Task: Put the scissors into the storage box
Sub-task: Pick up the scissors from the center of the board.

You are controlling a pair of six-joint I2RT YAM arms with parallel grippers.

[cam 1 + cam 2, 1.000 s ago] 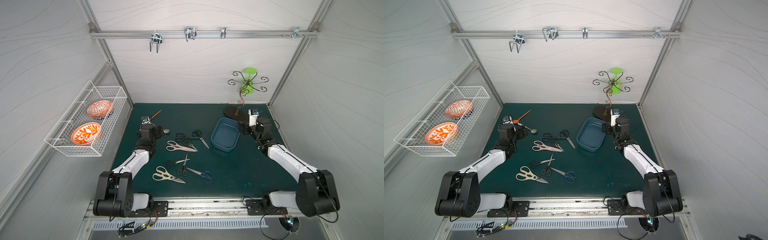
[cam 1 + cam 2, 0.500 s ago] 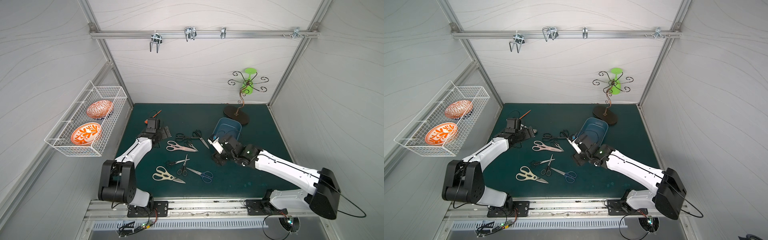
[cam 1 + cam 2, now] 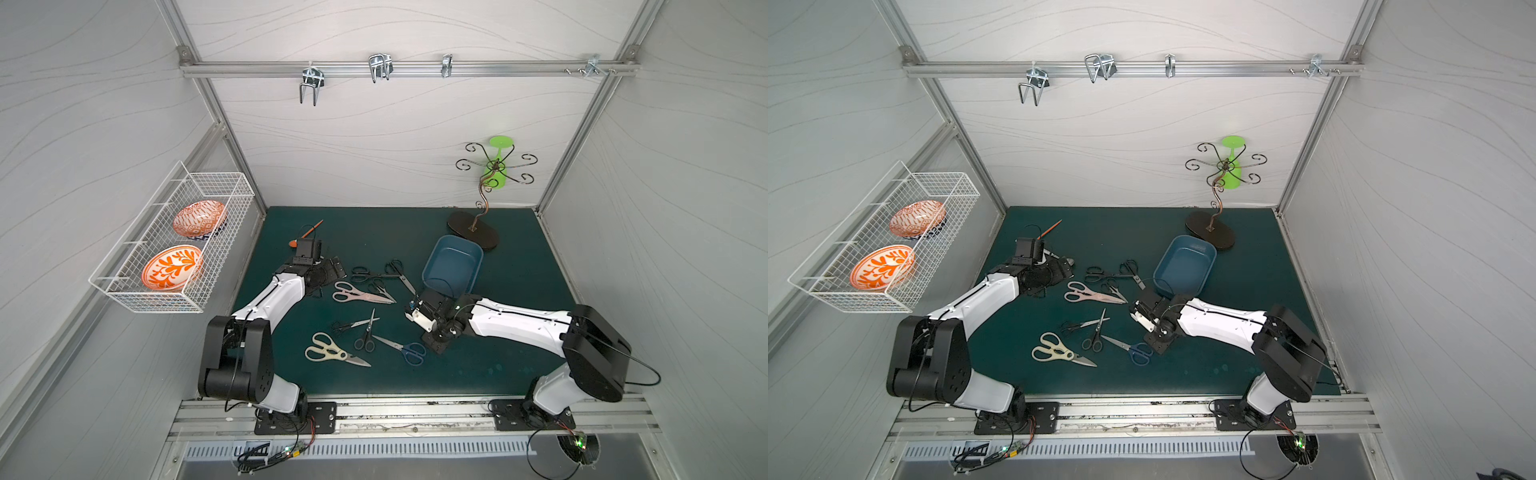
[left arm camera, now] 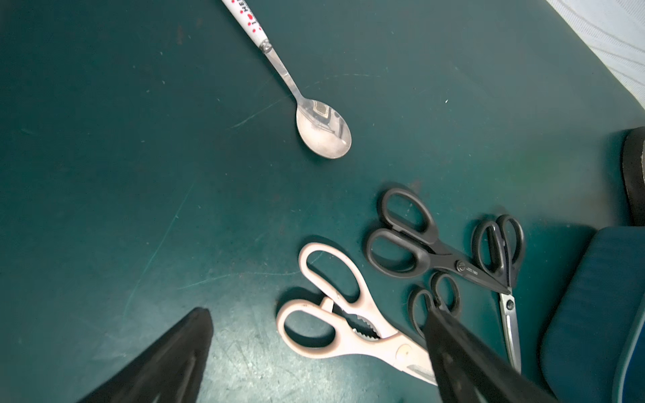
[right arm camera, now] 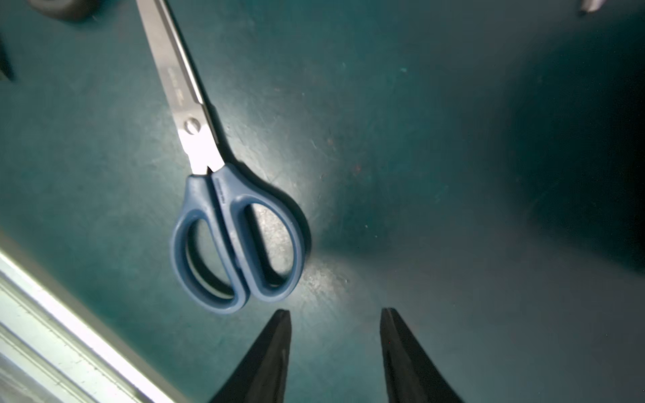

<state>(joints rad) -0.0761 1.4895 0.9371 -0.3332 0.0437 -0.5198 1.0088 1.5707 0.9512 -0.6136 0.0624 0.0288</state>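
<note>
Several scissors lie on the green mat. The blue-handled scissors (image 3: 409, 351) (image 5: 237, 240) lie near the front, closed. My right gripper (image 3: 434, 345) (image 5: 335, 311) hangs just beside their handles, open a moderate gap with only mat between the fingers. The pink-handled scissors (image 3: 359, 293) (image 4: 349, 324) lie below my left gripper (image 3: 332, 268) (image 4: 316, 310), which is wide open over their handle loops. Cream-handled shears (image 3: 332, 353) and small black pairs (image 3: 365, 332) lie in front. More black pairs (image 3: 374, 272) lie beside the dark blue storage box (image 3: 453, 266) (image 3: 1185, 264), which is empty.
A metal spoon (image 4: 323, 129) and an orange spoon (image 3: 309, 230) lie behind my left gripper. A black stand with a green glass (image 3: 473, 228) is behind the box. A white wire basket (image 3: 174, 245) with bowls hangs on the left wall. The mat's front edge (image 5: 52, 314) runs close to the blue scissors.
My right arm swung from beside the box forward to the blue-handled scissors, and its jaws narrowed. My left arm reached out toward the pink-handled pair, still wide open.
</note>
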